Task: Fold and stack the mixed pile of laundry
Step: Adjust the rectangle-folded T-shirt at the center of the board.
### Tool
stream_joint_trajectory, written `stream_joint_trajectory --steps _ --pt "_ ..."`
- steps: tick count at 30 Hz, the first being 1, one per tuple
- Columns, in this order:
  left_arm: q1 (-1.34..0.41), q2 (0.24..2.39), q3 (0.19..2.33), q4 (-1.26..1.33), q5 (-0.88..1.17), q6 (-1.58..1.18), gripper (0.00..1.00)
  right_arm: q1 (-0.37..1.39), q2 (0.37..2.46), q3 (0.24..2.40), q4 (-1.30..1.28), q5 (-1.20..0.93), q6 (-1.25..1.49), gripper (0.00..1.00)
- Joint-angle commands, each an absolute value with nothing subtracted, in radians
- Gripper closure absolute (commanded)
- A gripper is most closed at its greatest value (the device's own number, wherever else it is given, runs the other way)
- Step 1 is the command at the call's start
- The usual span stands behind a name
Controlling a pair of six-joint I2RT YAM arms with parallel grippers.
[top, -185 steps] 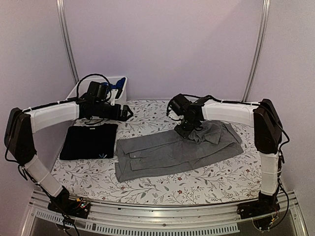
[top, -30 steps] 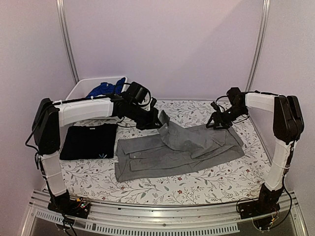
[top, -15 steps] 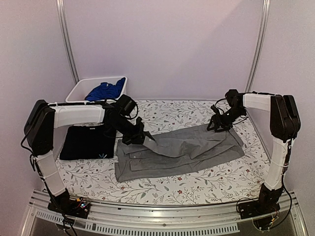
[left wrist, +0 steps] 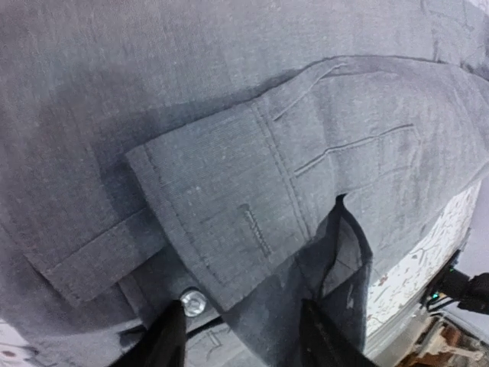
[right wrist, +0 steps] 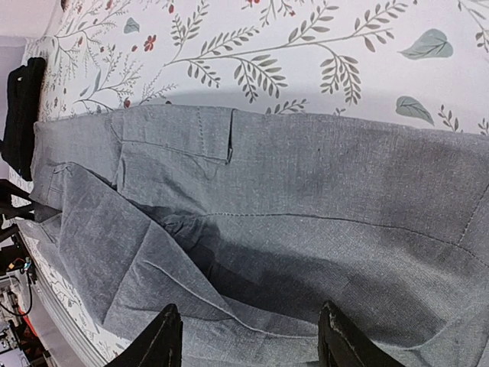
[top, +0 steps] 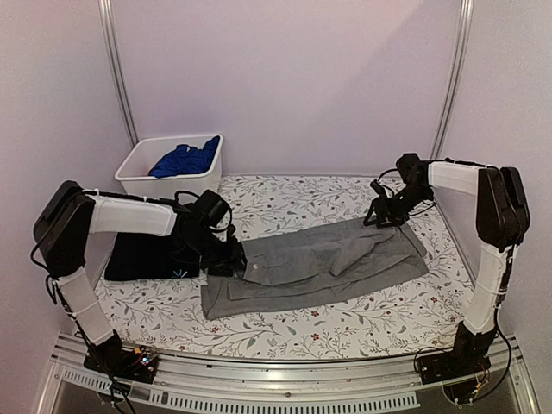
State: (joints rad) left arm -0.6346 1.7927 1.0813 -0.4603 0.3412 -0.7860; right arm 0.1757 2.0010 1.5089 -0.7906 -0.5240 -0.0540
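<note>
Left tool (left wrist: 240, 310) hangs over the left end of the grey shirt (top: 328, 259) with its fingers parted and nothing between them. A sleeve cuff (left wrist: 221, 222) lies flat on the shirt's body just ahead of the fingertips, and a small button (left wrist: 192, 302) sits close by one finger. Right tool (right wrist: 250, 310) is at the shirt's far right corner, also spread and empty, with loose cloth below it. I cannot tell whether it touches the cloth.

The shirt itself lies stretched out on the desk (top: 285, 332), one sleeve drawn across its body. A folded black T-shirt (top: 142, 254) lies just beside the shirt's left end, partly under the left arm. A blue garment (top: 183, 159) waits in the white bin (top: 129, 177), well beyond that same end.

From where I stand, the step in hand looks like the fold of the shirt's body, now the sleeve is tucked in. To do it well, I'd first check that the cuff sits wholly inside the shirt's outline. Then each tool should pinch only the top layers at its own end, right at the hem. Both ends should rise together, so the sleeve does not slide out. The fold should come out about the T-shirt's shape, so it stacks squarely.
</note>
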Motion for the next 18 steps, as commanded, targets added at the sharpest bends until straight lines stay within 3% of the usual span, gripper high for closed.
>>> stream_joint_trajectory --steps 1,3,8,18 --pt "-0.629 1.620 1.042 -0.369 0.213 -0.692 0.35 0.182 1.884 1.495 -0.775 -0.545 -0.070 0.40" --pt "-0.623 1.550 1.014 -0.339 0.166 -0.683 0.23 0.191 1.854 1.487 -0.776 -0.568 -0.071 0.41" --pt "-0.604 1.463 0.957 -0.223 0.163 -0.703 0.17 0.250 1.829 1.477 -0.793 -0.614 -0.078 0.43" --pt "-0.585 1.625 0.963 -0.272 0.353 -0.798 0.36 0.357 1.926 1.416 -0.782 -0.600 -0.052 0.48"
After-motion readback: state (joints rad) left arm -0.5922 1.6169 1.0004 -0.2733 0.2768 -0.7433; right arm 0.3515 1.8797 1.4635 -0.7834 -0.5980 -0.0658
